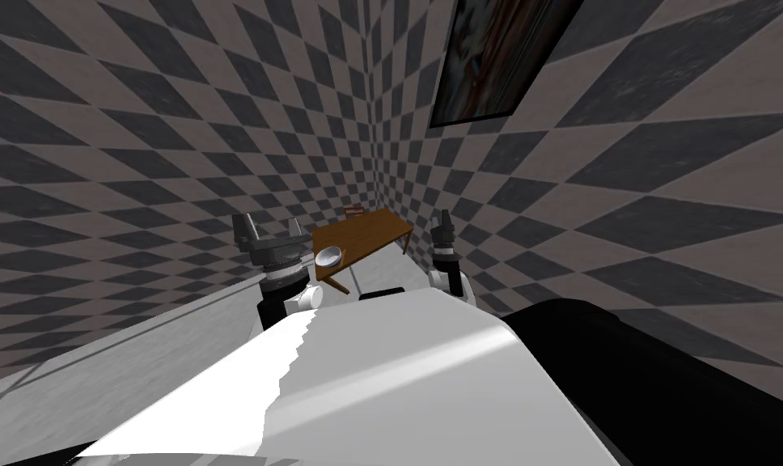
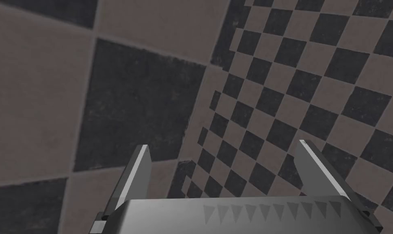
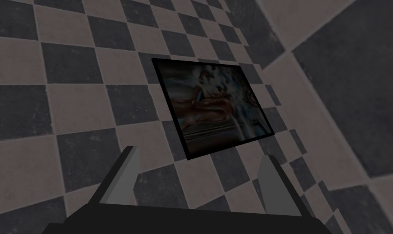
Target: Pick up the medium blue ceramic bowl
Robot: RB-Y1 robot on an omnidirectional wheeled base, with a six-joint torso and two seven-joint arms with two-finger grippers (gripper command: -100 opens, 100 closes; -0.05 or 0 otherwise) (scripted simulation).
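A small pale bluish-white bowl (image 1: 328,257) sits upright on the near end of a brown wooden table (image 1: 374,230) ahead of me, in the room's corner. My left gripper (image 1: 267,226) is raised just left of the table and bowl, apart from both; its fingers (image 2: 137,170) stand open with nothing between them. My right gripper (image 1: 442,220) is raised to the right of the table, with its fingers (image 3: 124,174) open and empty too.
Checkered walls close in on the left and right and meet behind the table. A chair back (image 1: 353,211) shows at the table's far side. A dark framed picture (image 1: 495,57) hangs high on the right wall. Pale grey floor (image 1: 139,356) lies to my left.
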